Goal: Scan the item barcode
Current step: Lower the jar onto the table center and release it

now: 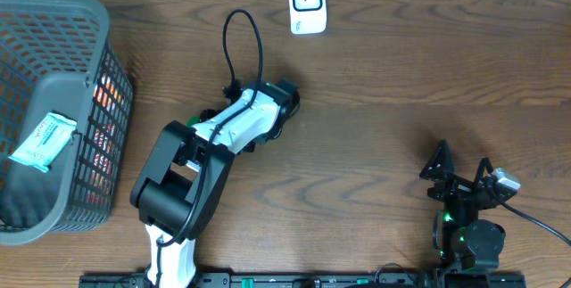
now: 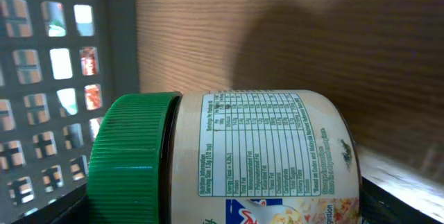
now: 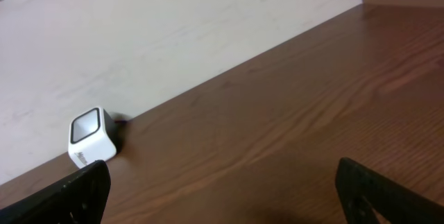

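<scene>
Jar (image 2: 277,148) with green lid clamped in left gripper (image 1: 284,102), jaws wide, at middle of desk (image 1: 384,83). Right gripper (image 1: 462,170) empty, fully spread, near front right corner; barcode scanner (image 1: 306,3) at back edge.

The jar (image 2: 263,154) is cut off at the bottom edge.

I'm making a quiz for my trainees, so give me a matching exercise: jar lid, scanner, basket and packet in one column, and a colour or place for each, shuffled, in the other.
1. jar lid
2. scanner
3. basket
4. packet

A. lying in the basket
B. green
C. white, at the far edge of the table
D. grey, at the left end of the table

Pairs: 1-B, 2-C, 3-D, 4-A.
</scene>
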Available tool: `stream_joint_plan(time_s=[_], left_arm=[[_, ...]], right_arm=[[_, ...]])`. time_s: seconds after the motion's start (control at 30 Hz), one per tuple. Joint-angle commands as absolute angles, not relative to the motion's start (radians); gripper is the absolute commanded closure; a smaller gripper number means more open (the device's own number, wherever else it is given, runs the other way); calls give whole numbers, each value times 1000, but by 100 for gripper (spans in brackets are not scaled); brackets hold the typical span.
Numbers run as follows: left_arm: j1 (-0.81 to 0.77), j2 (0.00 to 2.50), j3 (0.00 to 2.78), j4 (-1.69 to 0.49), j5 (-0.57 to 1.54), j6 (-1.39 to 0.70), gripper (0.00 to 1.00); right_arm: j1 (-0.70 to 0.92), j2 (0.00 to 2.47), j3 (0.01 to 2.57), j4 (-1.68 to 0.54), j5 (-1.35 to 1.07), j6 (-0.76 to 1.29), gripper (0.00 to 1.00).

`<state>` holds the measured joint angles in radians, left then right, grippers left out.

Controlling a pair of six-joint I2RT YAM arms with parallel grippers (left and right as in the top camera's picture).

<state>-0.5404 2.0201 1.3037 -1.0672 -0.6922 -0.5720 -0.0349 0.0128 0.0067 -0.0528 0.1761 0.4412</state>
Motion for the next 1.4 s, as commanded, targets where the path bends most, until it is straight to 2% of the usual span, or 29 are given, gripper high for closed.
stream_joint_plan(time_s=[0.0,0.03,0.27,0.3,0.73,1.2,1.37], left_arm=[[-540,2020,1288,-1067,-730,-570,34],[-540,2020,1286,-1067,-728,-570,31],[-550,2020,1285,-1067,-683,-570,29],[-557,2020,1285,-1068,-677,-570,24],[-719,2020,1285,-1004,-673,-570,9],[-717,2020,1285,-982,-678,-565,8],[-717,2020,1285,-1057,-859,-556,7]], right_arm=[[-28,9,6,-56,182,448,1],[-28,9,6,-56,182,448,1],[-28,9,6,-56,182,448,1],[-28,9,6,-56,182,448,1],[-28,9,6,-56,182,448,1],[-28,9,6,-56,182,448,1],[-28,9,6,-56,182,448,1]])
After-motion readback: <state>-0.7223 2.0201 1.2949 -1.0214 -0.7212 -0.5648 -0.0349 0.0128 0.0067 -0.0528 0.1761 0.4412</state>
